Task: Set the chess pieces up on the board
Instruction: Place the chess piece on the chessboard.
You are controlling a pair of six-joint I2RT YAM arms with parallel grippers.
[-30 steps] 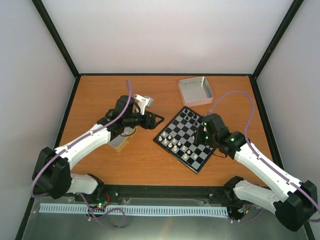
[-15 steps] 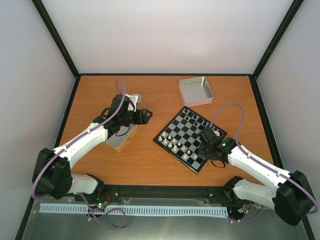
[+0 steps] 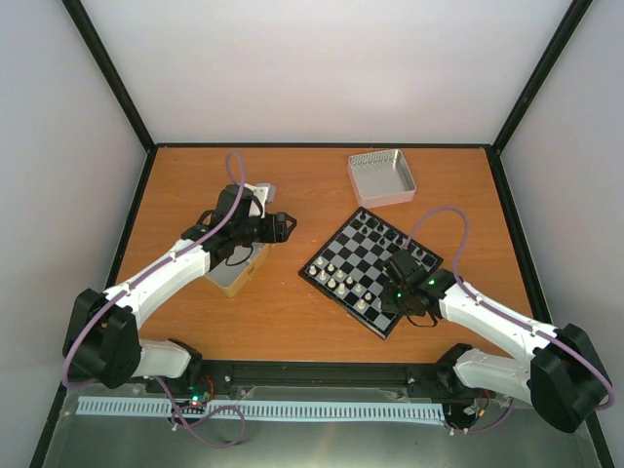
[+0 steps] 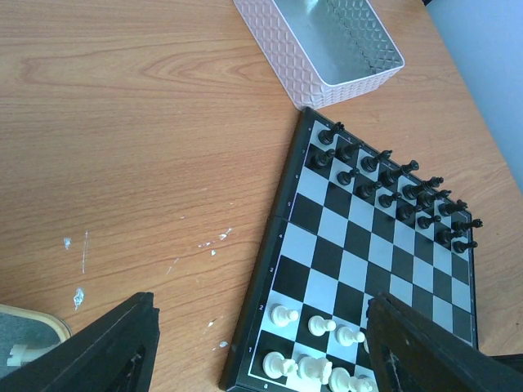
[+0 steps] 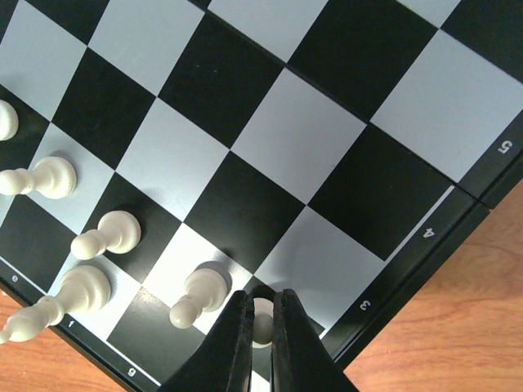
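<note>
Since the cream pawn [image 5: 261, 317] sits pinched between the nearly closed fingers of the right gripper [image 5: 261, 306], it is judged to be mid-placement on the second-rank square directly beneath the claw. Whether its base touches that square cannot be told, as the fingers hide it. Just left of the claw stands a second pawn [image 5: 201, 292], close enough to be knocked on release, and more cream chessmen [image 5: 90, 286] stand further left. Right of the claw the board [image 5: 425, 233] ends at its frame and bare table [image 5: 458, 327] follows, so lifting straight up or drawing rightward offers room. Ahead of the claw the squares lie open. Across the board, black chessmen [image 4: 392, 184] fill the opposite ranks. Short of the board, the left gripper [image 4: 261, 359] hangs spread wide and empty, well apart from this work.
</note>
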